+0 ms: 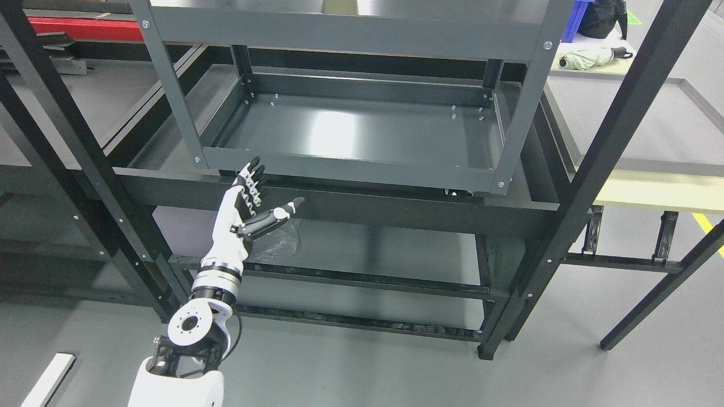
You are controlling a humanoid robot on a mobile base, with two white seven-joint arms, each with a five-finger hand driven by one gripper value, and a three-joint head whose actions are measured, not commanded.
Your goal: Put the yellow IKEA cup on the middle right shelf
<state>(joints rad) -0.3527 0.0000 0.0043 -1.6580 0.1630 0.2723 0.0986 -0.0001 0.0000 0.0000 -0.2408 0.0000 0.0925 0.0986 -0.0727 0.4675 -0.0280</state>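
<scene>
The robot's white and black left hand [249, 203] is raised at the left of the scene, its arm coming up from the lower left edge. Its fingers [253, 180] are spread and straight, pointing up and away, with the thumb angled out to the right; they grip nothing. The fingertips reach just up to the near rim of the dark grey metal shelf tray [362, 133], a shallow rectangular pan with a raised lip (its floor shows only a soft glare of light). Whether the fingertips touch that rim cannot be told.

Below and behind the hand, a crumpled piece of clear plastic film [277, 243] lies on the grey floor. The whole unit sits inside a black steel rack frame [594, 169] with slanted uprights.

The yellow cup does not show anywhere in this view, neither in the hand nor on the shelves. On the pale surface [650, 113] at the far right lies a folded light green umbrella [591, 56].
</scene>
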